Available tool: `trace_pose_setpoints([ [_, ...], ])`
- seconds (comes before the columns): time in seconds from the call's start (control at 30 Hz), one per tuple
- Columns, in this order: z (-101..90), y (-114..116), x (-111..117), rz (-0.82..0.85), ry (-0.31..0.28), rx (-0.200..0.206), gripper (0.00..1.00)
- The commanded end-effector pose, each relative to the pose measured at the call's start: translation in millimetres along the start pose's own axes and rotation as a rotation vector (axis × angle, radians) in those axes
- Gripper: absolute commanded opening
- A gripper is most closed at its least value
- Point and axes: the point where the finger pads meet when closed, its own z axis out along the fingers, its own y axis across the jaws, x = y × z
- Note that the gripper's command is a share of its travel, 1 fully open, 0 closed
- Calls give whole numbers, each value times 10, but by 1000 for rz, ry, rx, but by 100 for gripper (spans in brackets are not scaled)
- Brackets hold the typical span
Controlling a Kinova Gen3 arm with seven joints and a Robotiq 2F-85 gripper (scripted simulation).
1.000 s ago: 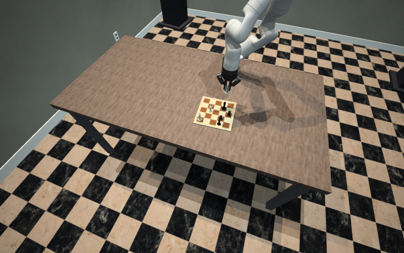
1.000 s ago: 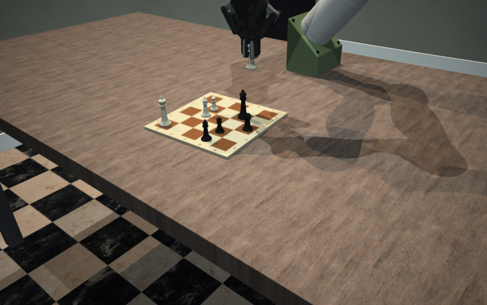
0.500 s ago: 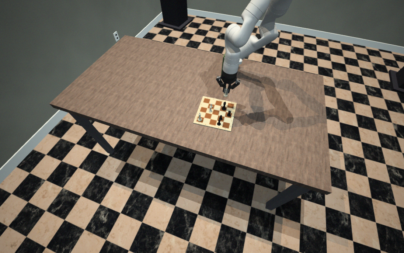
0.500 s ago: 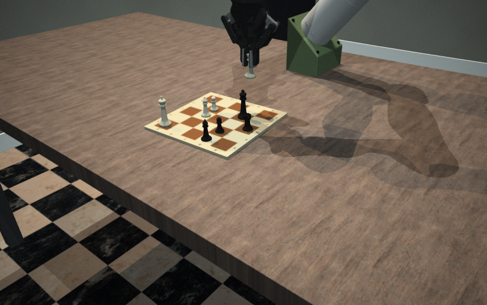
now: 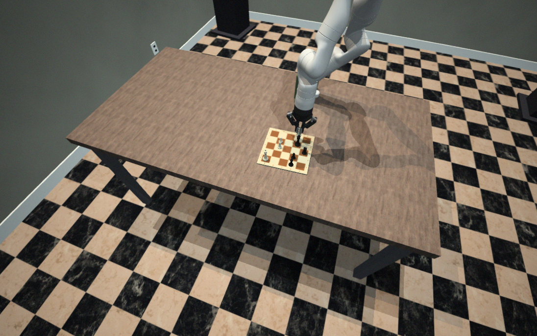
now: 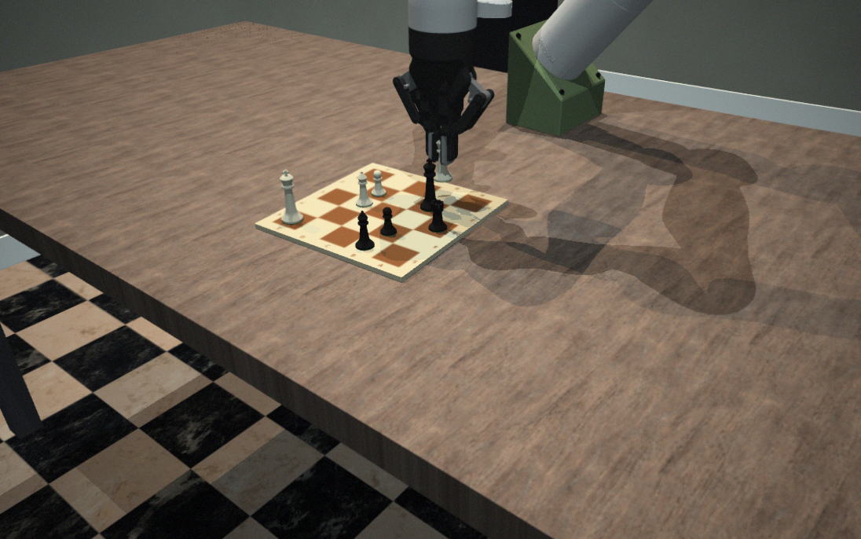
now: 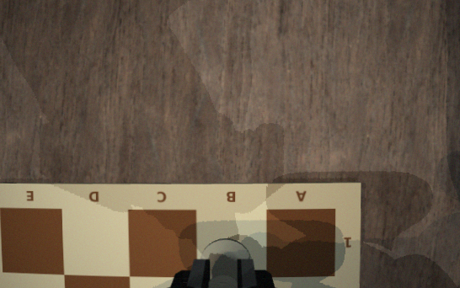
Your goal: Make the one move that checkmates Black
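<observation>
A small chessboard (image 5: 262,161) (image 6: 406,269) (image 7: 189,195) lies on the wooden table (image 5: 178,118). My gripper (image 5: 300,128) (image 6: 442,147) (image 7: 223,271) is shut on a white piece (image 6: 442,170) (image 7: 225,248) and holds it upright, low over the light square B1 at the board's far edge. Close in front of it stands the tall black king (image 6: 429,184) (image 5: 297,140). A black rook, a black pawn and a black bishop (image 6: 364,230) stand nearer the front. A tall white piece (image 6: 289,198) (image 5: 265,156), a white bishop (image 6: 362,190) and a white pawn (image 6: 378,182) stand on the left.
The arm's green mount (image 6: 549,89) sits on the table behind the board to the right. A black pedestal (image 5: 231,15) stands on the floor beyond the table. The table's front edge (image 6: 254,375) is well clear of the board.
</observation>
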Motion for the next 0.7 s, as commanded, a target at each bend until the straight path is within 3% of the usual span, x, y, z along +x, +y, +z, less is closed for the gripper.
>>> trace_pose_setpoints([
  [0.0, 164, 43, 16, 1, 7, -15, 0],
  [0.67, 216, 41, 9, 1, 6, -14, 0],
])
